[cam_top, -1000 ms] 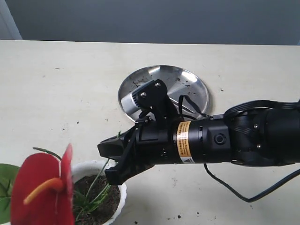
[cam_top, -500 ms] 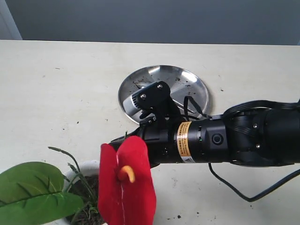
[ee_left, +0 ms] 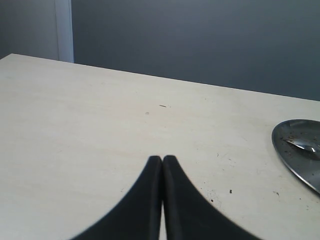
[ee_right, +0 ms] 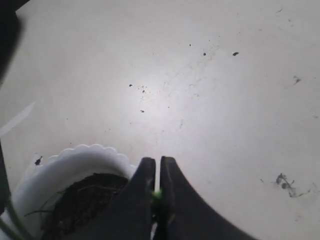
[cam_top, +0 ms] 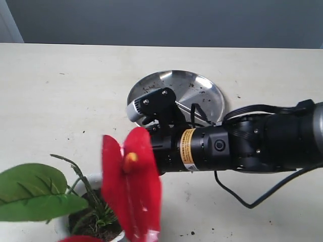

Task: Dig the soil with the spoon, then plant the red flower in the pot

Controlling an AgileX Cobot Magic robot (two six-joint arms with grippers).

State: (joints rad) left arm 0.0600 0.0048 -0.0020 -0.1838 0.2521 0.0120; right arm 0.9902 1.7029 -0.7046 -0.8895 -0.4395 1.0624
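The right arm [cam_top: 237, 148] lies level over the counter [cam_top: 60, 91], the right hand [ee_right: 158, 161] pinched narrow on the green stem [ee_right: 157, 195] of the red flower [cam_top: 132, 186], a grip shown only by the wrist view, with the pot [ee_right: 82, 154] of soil [ee_right: 82, 200] just beside it; the left hand [ee_left: 162, 159] is closed, empty.

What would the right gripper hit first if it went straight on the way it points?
Probably the bare table just beyond the pot and its scalloped rim; depth is hard to judge.
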